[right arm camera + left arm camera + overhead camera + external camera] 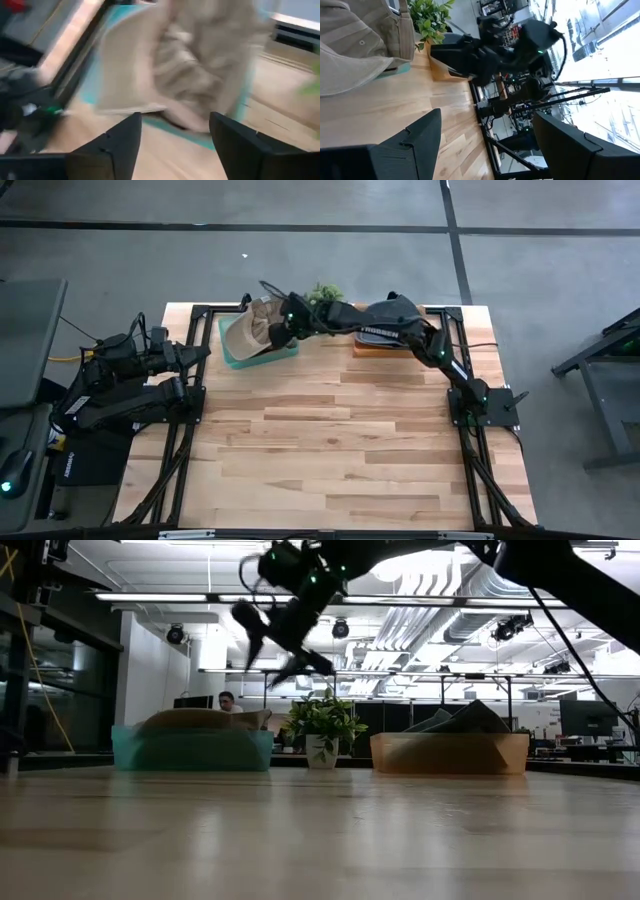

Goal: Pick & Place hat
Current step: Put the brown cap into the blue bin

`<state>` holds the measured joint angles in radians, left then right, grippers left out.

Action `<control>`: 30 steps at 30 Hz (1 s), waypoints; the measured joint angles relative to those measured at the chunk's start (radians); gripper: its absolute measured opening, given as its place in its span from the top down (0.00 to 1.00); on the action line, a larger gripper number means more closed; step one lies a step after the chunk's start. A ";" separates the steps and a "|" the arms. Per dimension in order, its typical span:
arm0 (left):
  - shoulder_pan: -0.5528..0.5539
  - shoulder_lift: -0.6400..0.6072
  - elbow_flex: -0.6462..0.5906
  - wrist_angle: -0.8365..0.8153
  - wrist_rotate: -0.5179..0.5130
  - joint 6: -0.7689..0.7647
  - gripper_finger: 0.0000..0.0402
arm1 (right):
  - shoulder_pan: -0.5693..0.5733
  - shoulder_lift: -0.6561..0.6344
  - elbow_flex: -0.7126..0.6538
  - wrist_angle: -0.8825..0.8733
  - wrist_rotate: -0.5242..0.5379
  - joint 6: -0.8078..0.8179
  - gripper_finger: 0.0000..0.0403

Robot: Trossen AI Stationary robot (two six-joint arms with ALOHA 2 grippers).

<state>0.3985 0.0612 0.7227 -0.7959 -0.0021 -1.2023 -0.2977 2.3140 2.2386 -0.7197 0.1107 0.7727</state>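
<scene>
The left gripper [195, 352] waits at the left table edge, fingers spread wide. One tan hat [252, 332] lies in the one teal tray [285, 350]. The right gripper [278, 330] hangs above it, open and empty. I judge the picking is under way. One plant [325, 293], one orange tray [450, 753].
</scene>
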 joint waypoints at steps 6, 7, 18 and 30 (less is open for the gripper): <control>0.000 0.000 0.000 -0.001 0.032 0.000 0.31 | -0.019 -0.001 -0.103 0.011 0.005 0.119 0.36; 0.000 0.000 0.000 -0.002 0.039 0.000 0.31 | -0.024 -0.001 -0.116 0.030 -0.002 0.121 0.36; 0.000 0.000 0.000 -0.032 0.049 -0.001 0.31 | -0.037 -0.002 -0.218 0.266 -0.044 0.118 0.34; 0.000 0.000 0.000 -0.049 0.048 0.000 0.31 | -0.049 -0.002 -0.218 0.267 -0.012 0.082 0.47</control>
<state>0.3988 0.0612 0.7223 -0.8453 0.0463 -1.2027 -0.3470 2.3123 2.0201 -0.4530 0.0986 0.8548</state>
